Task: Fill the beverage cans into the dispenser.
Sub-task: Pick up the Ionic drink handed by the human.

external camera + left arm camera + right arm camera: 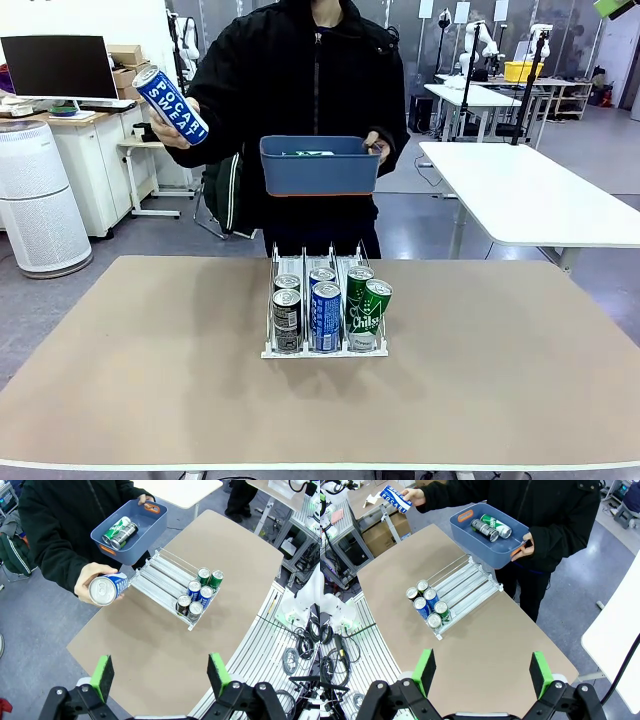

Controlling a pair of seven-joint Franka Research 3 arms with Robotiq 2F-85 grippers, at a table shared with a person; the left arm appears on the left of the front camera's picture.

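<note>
Slim blue aluminium can with white lettering sitting in person's raised hand, well above beige surface. Probably thin-walled, smooth, denting under hard squeeze: you should be gripping mid-body.

Six standing cans crowding near end of clear three-lane plastic dispenser. Person's blue plastic bin, carrying two more cans, hovering over far end, likely blocking your approach.

Your left end effector and right end effector hanging spread, empty.

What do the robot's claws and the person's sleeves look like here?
The left claw and right claw are alike: black linkages with visible bolts, each finger tipped with a bright green pad. The person wears a black zipped jacket with long sleeves reaching the wrists.
</note>
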